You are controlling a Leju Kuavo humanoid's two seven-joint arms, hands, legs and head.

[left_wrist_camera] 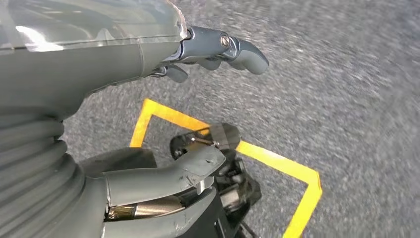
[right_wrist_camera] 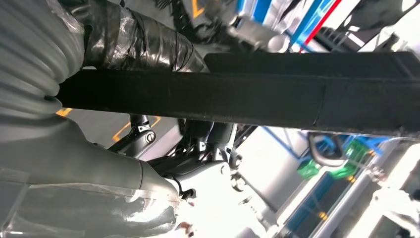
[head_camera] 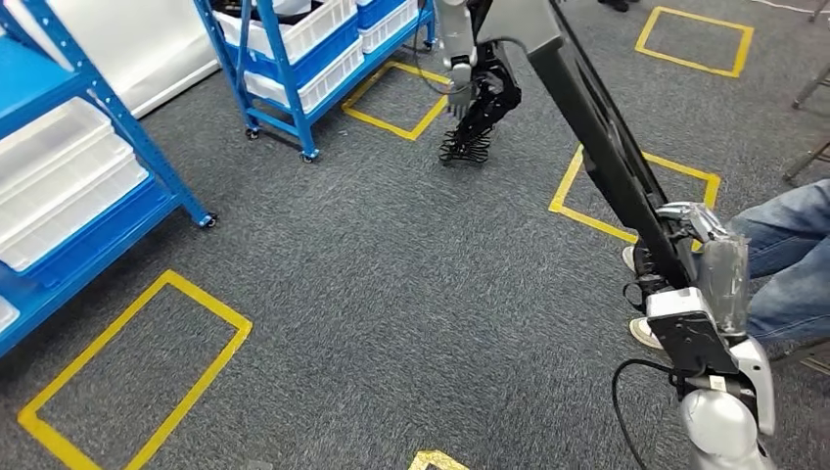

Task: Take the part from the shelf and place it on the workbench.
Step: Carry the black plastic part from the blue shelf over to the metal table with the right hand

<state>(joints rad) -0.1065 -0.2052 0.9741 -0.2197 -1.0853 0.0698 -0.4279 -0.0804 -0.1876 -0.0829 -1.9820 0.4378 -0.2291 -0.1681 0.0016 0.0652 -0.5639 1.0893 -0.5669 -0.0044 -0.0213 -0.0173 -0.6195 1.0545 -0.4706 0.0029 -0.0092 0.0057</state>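
Robot hand, my right, clamps one end of a long black part, its axis running forward above the carpet; my left robot hand, fingers apart, hangs over the floor, away from the part. No tabletop visible.

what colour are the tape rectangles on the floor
Yellow, on grey carpet. The tape rectangles show best in the head view.

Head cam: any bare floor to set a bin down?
Open carpet between the left shelf and the right arm; also inside the taped box lower left. Crowded at right: a person's legs and arm cable.
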